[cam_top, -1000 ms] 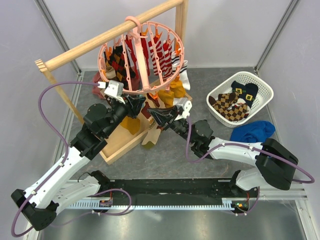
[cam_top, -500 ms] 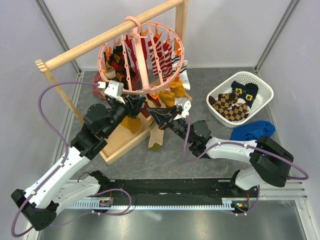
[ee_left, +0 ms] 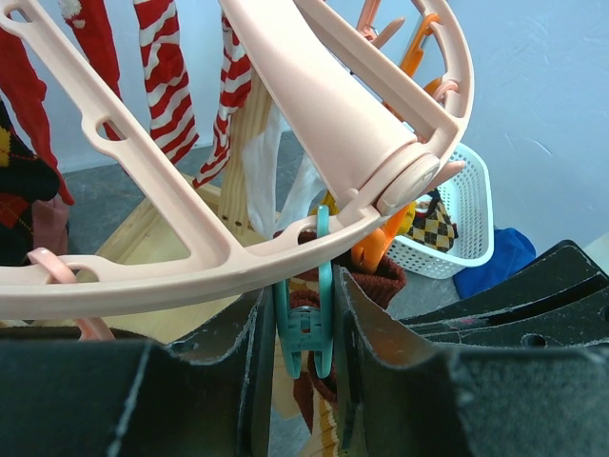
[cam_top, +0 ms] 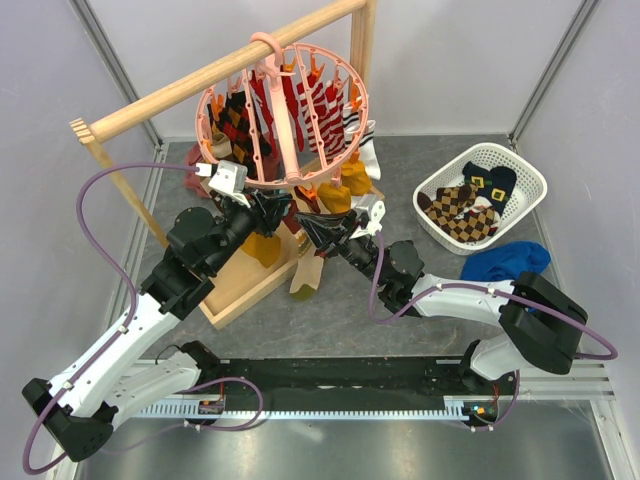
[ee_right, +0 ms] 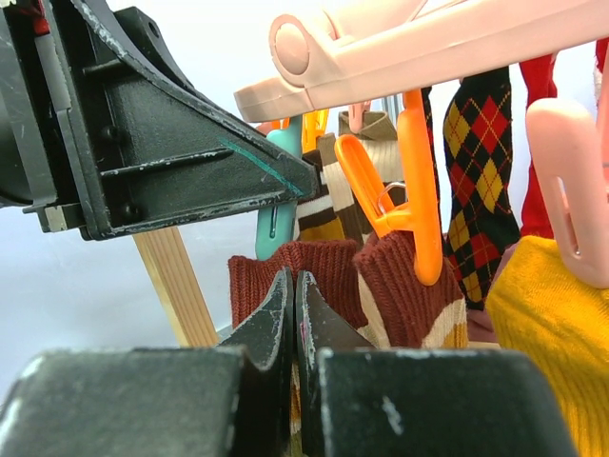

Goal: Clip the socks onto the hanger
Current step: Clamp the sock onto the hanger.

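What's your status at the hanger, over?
Left gripper shut on teal clip under hanger rim. Right gripper shut on rust sock cuff, held by that clip; seated or not, cannot tell. Orange clip with hung sock crowds alongside.

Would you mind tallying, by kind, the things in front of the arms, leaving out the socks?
Hanger: 1
Wooden rack: 1
Basket: 1
Blue cloth: 1
Total: 4
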`<state>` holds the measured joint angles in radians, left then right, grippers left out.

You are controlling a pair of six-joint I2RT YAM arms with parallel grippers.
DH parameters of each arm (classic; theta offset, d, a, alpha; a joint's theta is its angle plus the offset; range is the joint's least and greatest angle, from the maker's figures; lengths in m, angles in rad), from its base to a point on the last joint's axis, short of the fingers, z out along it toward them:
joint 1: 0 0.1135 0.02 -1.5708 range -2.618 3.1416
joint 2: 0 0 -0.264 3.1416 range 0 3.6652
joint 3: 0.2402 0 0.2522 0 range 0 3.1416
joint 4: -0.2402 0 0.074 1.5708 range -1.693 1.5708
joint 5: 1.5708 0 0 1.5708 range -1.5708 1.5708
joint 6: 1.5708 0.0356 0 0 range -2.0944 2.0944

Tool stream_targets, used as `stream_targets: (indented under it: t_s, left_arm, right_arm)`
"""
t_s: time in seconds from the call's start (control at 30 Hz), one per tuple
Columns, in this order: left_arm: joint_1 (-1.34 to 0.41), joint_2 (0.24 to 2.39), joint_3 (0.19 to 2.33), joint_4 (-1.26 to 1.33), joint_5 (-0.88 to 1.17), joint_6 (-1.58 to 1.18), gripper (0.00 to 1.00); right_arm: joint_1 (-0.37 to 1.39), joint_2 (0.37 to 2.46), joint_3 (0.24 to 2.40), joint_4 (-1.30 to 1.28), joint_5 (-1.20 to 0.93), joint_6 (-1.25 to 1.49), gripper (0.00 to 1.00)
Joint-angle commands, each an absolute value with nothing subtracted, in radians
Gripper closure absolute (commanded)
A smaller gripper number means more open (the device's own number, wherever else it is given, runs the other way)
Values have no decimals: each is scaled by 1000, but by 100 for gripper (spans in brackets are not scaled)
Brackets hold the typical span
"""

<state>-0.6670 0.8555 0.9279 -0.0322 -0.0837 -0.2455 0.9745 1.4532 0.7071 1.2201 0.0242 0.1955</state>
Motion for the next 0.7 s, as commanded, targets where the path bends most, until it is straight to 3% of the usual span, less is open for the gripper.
stream_targets:
  t_s: [0.0,0.67]
  left_arm:
    - [-670,868,900,-138,-26,-276,98]
    - [-670,874,900,-140,-31,-287,98]
  right_arm:
    - [969,1456,739,1308,21,215,100]
    - [969,1486,767,1381,-23,255,100]
